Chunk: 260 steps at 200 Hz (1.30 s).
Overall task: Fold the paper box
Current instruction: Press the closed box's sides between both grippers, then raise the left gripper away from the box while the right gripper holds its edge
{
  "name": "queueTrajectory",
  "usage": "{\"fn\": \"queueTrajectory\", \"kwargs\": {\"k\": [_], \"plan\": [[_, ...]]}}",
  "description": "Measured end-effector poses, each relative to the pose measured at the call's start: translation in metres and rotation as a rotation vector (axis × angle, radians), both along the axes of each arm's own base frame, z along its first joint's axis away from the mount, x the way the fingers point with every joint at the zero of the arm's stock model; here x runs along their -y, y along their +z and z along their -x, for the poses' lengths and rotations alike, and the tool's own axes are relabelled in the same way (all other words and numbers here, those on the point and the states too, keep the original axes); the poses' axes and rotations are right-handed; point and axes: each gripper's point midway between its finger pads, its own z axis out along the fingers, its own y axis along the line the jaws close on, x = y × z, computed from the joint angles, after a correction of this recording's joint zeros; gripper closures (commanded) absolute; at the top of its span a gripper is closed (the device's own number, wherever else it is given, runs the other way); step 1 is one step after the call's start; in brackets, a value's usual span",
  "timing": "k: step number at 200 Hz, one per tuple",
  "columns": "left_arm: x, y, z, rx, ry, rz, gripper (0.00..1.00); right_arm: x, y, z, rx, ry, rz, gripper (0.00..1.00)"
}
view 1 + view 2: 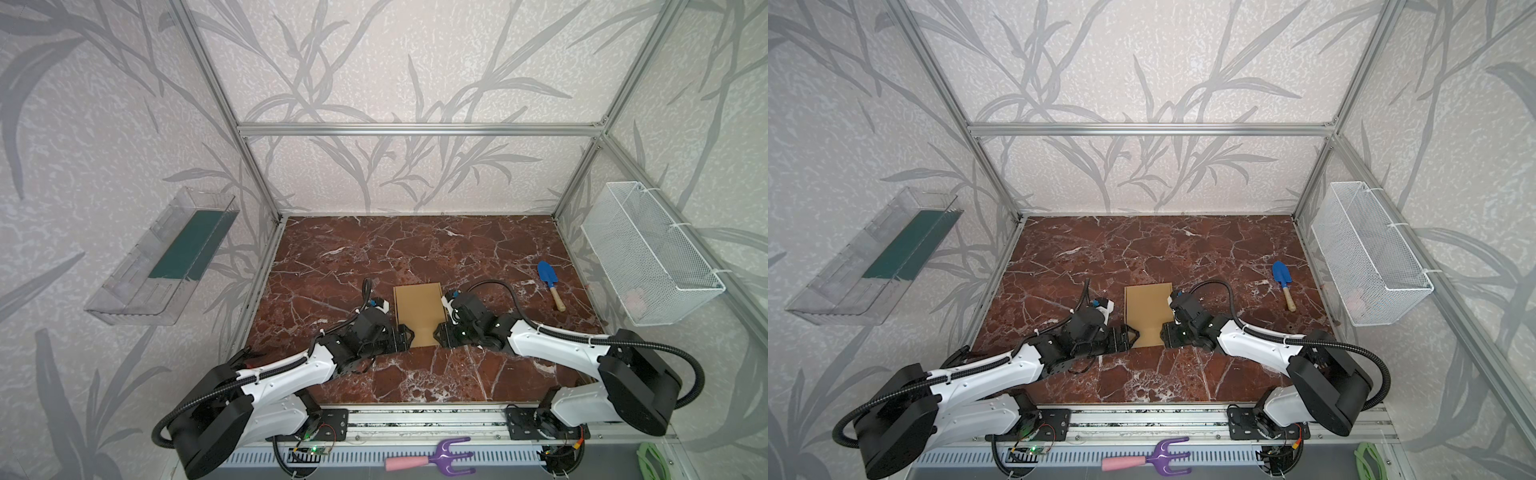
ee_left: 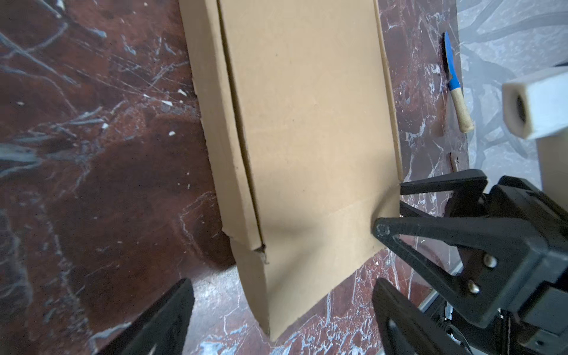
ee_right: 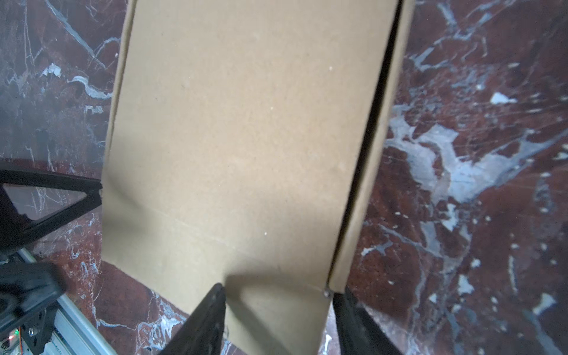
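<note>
We see the flat tan cardboard box (image 1: 419,305) on the veined table (image 1: 353,257), its tapered flap between left end effector (image 1: 408,335) and right end effector (image 1: 439,335), both spread.

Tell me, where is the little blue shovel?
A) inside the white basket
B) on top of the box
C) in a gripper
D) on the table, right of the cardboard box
D: the blue shovel lies on the table, right of the paper box and apart from it.
</note>
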Motion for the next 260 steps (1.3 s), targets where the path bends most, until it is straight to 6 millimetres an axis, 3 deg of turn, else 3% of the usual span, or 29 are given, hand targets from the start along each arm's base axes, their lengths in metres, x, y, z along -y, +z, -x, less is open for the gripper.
{"fn": "queueTrajectory", "kwargs": {"k": [65, 116, 137, 207, 235, 260], "plan": [[-0.019, 0.019, -0.025, 0.020, 0.063, -0.036, 0.08, 0.009, -0.001, 0.000, 0.010, -0.023, 0.031, 0.38], [-0.031, 0.069, -0.077, 0.082, 0.126, -0.065, 0.05, 0.012, 0.019, 0.003, 0.046, -0.029, -0.006, 0.38], [-0.029, 0.079, -0.104, 0.089, 0.126, -0.104, 0.05, 0.010, 0.033, 0.006, 0.063, -0.025, -0.052, 0.39], [-0.008, 0.040, -0.179, -0.063, 0.051, -0.240, 0.05, -0.023, 0.059, 0.039, 0.067, 0.064, -0.171, 0.39], [-0.002, 0.028, -0.196, -0.098, 0.013, -0.274, 0.05, -0.042, 0.058, 0.047, 0.049, 0.098, -0.215, 0.39], [-0.005, 0.018, -0.197, -0.124, -0.002, -0.298, 0.05, -0.049, 0.050, 0.051, 0.031, 0.109, -0.210, 0.40]]}}
